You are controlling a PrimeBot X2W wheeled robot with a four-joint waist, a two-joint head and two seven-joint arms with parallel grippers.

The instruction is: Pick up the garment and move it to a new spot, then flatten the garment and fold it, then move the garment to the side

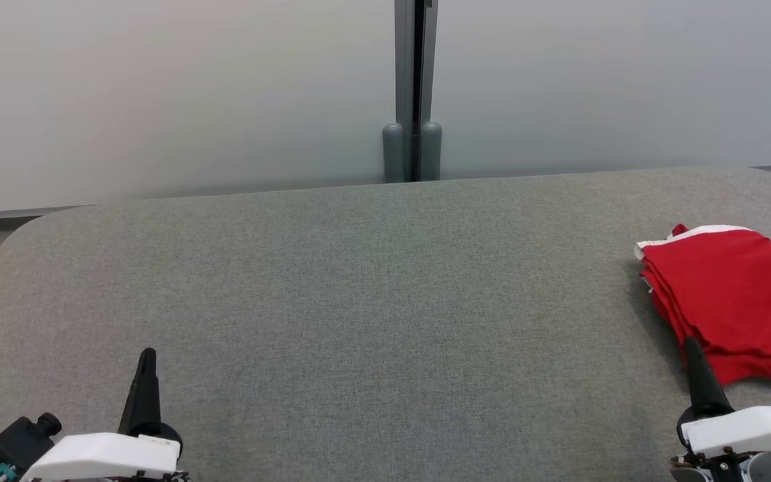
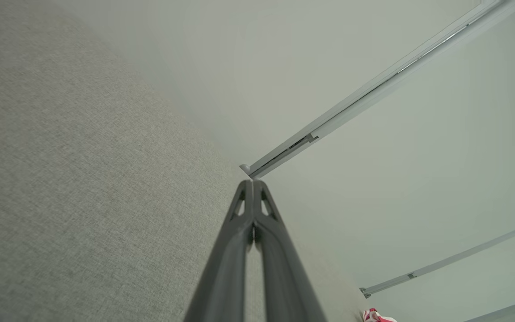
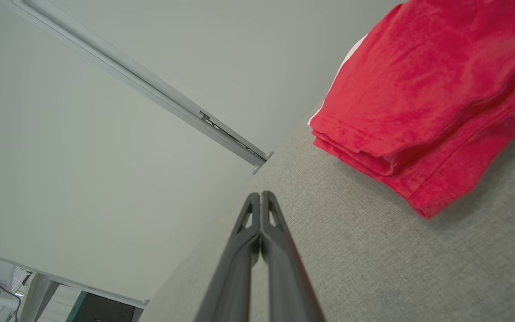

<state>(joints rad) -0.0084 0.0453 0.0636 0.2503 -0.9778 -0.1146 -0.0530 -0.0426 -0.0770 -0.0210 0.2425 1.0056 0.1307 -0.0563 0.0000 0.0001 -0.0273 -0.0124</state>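
The left jaws are clenched on nothing, their dark fingers pressed together at the lower left of the head view, over the grey desk. The right jaws, at the lower right, are likewise clenched and empty. The folded red garment lies near them at the right of the desk and runs past the frame's right edge.

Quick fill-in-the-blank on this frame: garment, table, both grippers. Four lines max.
1. The garment is ____ in colour.
2. It lies folded on the table's ____ side, by the robot's own sides.
3. The left gripper has its jaws ____.
4. The right gripper holds ____.
Missing words: red; right; shut; nothing.
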